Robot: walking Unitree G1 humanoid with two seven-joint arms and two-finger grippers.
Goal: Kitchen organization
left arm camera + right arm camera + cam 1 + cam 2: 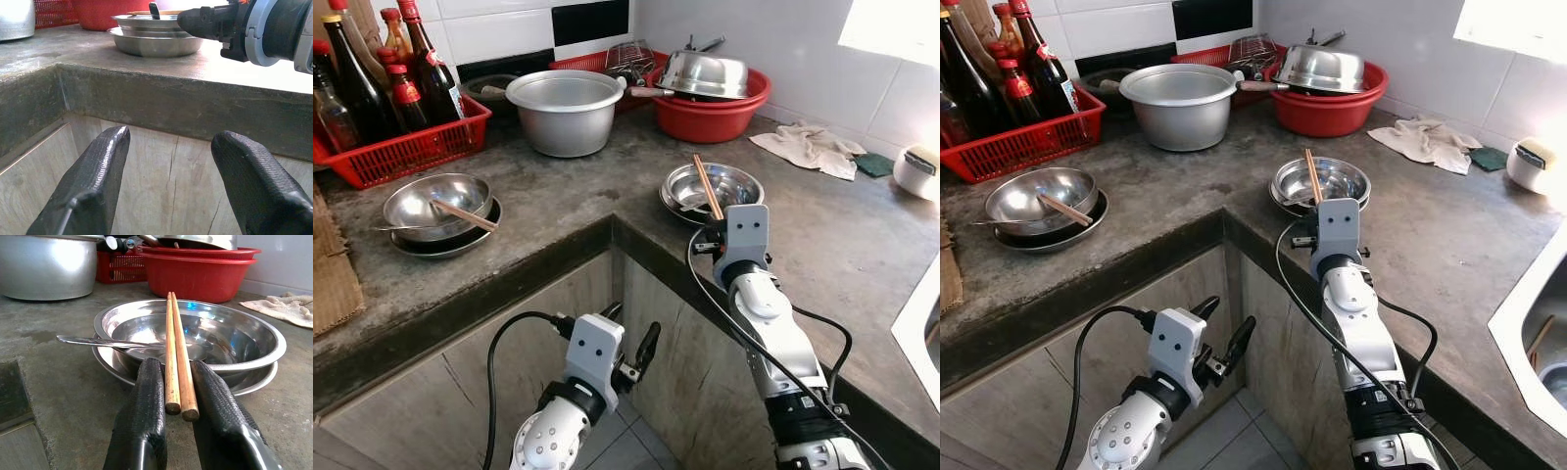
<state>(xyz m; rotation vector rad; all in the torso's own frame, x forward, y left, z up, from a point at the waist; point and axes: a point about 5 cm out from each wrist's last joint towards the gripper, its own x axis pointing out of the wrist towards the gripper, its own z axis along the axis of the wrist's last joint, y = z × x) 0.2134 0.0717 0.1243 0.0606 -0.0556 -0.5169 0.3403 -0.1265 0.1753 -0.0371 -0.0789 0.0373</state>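
Right gripper [177, 396] clamps a pair of wooden chopsticks [175, 350] at their near ends; the far ends rest across the steel bowl [715, 189] at the near counter [822, 245] edge, a spoon [117, 342] inside it. Left gripper [171, 186] hangs below the counter by the cabinet front [166, 171], fingers spread wide, nothing held. Second bowl [435, 206] with chopsticks sits left; aluminium pot [566, 110], red basin [715, 116] and bottle crate [406, 147] far.
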